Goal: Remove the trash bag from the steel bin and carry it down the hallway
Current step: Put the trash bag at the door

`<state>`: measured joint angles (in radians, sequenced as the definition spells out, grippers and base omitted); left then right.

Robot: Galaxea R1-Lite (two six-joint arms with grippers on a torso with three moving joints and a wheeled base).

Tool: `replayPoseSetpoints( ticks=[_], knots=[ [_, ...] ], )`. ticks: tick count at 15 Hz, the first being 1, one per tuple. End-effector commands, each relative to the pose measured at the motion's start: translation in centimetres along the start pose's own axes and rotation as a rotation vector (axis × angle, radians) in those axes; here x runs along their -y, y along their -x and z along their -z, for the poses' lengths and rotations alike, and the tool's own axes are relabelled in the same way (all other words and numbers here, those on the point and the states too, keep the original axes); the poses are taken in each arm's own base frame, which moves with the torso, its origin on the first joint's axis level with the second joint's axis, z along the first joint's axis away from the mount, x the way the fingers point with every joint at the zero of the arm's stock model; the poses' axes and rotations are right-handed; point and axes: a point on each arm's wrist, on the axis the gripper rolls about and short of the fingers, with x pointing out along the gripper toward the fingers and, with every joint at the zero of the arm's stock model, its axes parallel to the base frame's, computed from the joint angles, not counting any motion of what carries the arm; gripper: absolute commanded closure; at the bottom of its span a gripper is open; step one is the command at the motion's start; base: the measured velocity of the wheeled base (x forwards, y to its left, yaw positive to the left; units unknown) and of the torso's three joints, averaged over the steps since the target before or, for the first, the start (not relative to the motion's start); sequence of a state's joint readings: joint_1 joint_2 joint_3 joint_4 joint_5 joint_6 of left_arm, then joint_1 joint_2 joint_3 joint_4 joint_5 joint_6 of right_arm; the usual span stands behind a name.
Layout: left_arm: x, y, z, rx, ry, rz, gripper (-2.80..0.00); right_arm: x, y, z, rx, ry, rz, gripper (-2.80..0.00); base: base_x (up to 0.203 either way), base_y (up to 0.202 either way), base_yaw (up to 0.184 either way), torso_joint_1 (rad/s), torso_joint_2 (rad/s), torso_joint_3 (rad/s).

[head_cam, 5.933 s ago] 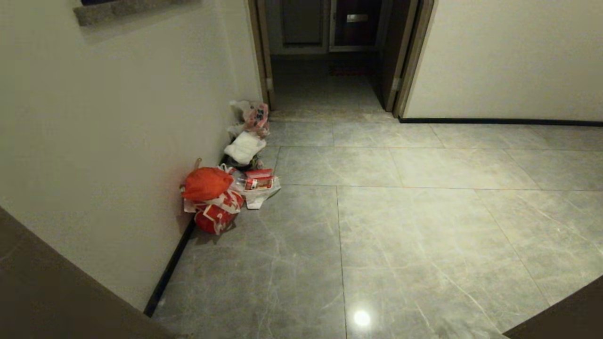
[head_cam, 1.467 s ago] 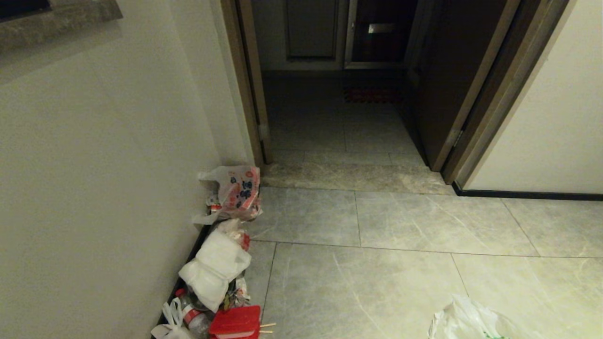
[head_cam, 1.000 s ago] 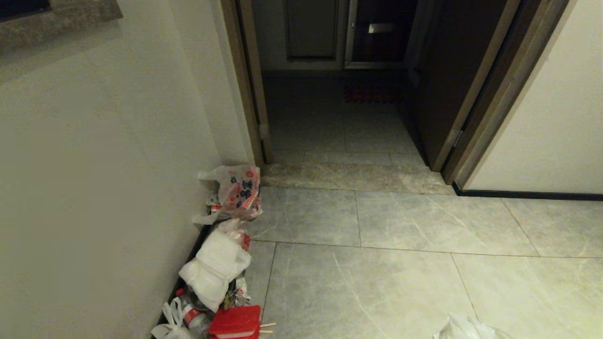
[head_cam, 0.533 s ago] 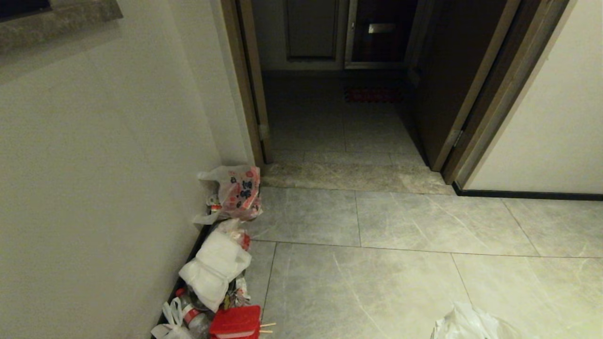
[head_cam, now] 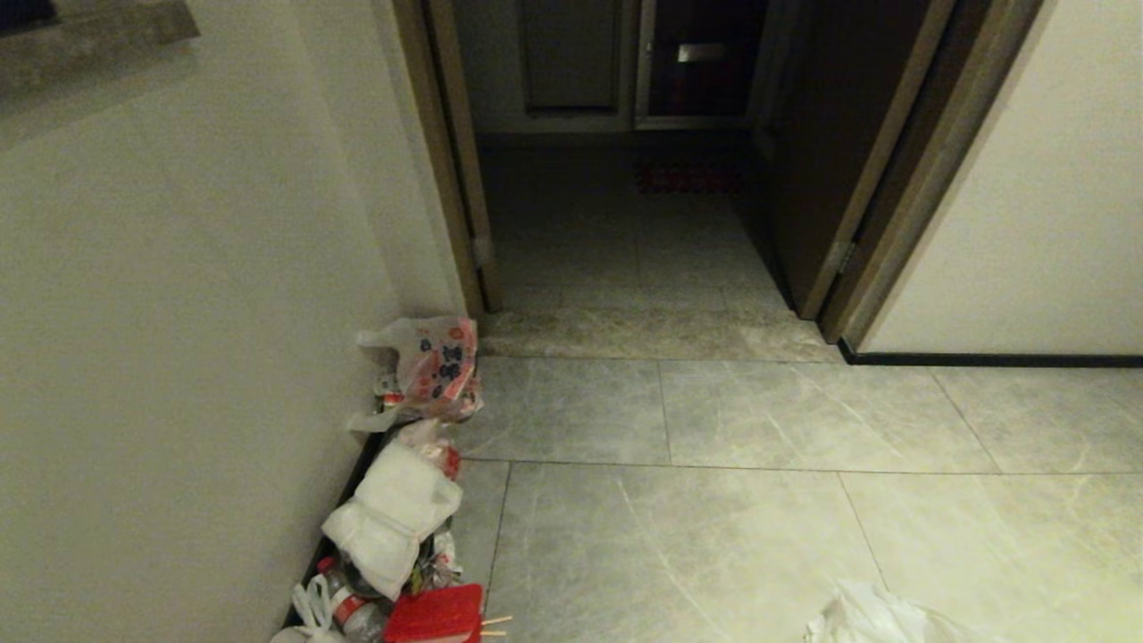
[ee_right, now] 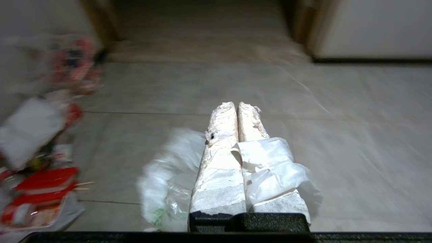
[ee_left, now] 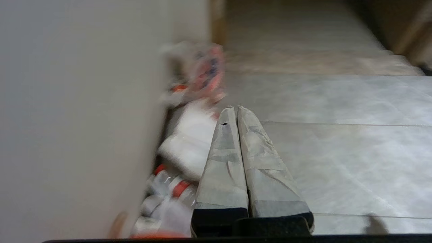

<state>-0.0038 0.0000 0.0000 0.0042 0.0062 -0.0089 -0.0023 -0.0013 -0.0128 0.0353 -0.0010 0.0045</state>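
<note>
The trash bag (head_cam: 880, 621), thin whitish-clear plastic, shows at the bottom right edge of the head view, hanging over the grey marbled tiles of the hallway (head_cam: 714, 536). In the right wrist view my right gripper (ee_right: 237, 105) is shut on the trash bag (ee_right: 270, 165): the film comes out between the taped fingers and drapes over one finger, while the rest hangs blurred beside the other. My left gripper (ee_left: 235, 108) is shut with nothing in it, held above the floor near the wall. The steel bin is out of view. Neither arm shows in the head view.
Rubbish lines the left wall: a printed bag (head_cam: 433, 366), a white bag (head_cam: 393, 513), a bottle (head_cam: 344, 607) and a red box (head_cam: 435, 616). Ahead is a dark doorway (head_cam: 625, 223) with its brown door (head_cam: 821, 161) swung open and a red mat (head_cam: 688, 177) beyond.
The camera has come much closer to the doorway over six seconds and turned slightly in the last half second. The trash bag sways at the lower right edge. The arms move along too.
</note>
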Motion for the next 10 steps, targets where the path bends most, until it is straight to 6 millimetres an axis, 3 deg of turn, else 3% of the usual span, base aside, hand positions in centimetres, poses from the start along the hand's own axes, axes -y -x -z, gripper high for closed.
replayPoseSetpoints(
  ticks=[1,10],
  knots=[
    [0.00,-0.01,0.05,-0.002,0.000,-0.001,0.00,0.00,0.01,0.02,0.001,0.000,0.000,0.00,-0.001,0.012,-0.168,-0.002,0.00,0.011],
    [0.00,-0.01,0.05,-0.002,0.003,-0.001,0.00,0.00,0.01,0.02,0.001,0.003,0.000,0.00,0.000,0.011,-0.167,0.001,0.00,0.003]
  ],
)
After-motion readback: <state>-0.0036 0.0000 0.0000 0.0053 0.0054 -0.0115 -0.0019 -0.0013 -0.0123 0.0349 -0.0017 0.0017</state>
